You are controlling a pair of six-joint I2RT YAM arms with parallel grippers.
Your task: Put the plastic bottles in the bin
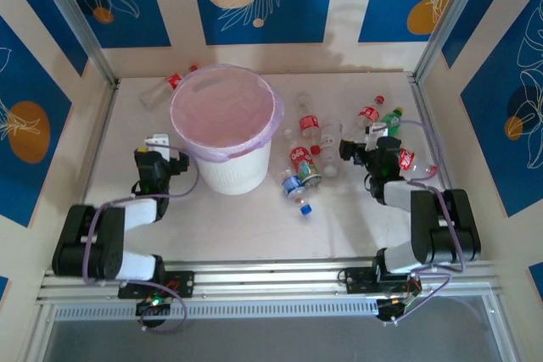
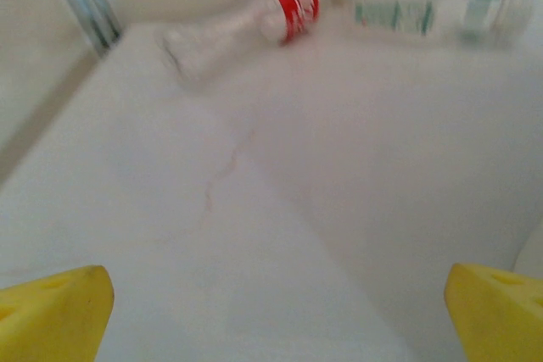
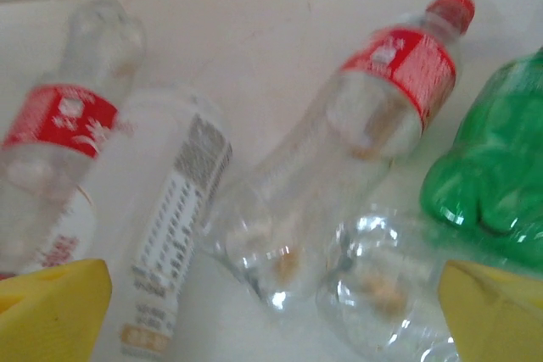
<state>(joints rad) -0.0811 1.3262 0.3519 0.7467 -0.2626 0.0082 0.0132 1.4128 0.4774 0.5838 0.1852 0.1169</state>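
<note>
The white ribbed bin [image 1: 237,171], pinkish bag folded over its rim, stands upper left of centre on the bench [image 1: 339,226], and the left fingers [image 2: 55,309] sit spread wide apart just left of it with nothing between them. One red-labelled bottle [image 1: 174,80] and one with green print lie behind the bin; the other plastic bottles [image 1: 303,158] lie scattered to its right, clear with red labels and caps, plus a green bottle [image 3: 492,167] and a blue-capped bottle [image 1: 297,188]. The right fingers [image 3: 51,307] hang wide apart over that cluster, gripping nothing.

Two robot arms folded low, both end effectors wide open
The left end effector [image 1: 158,143] and right end effector [image 1: 363,147] point away from the bases; their yellow fingertips [image 2: 55,311] stand far apart
</note>
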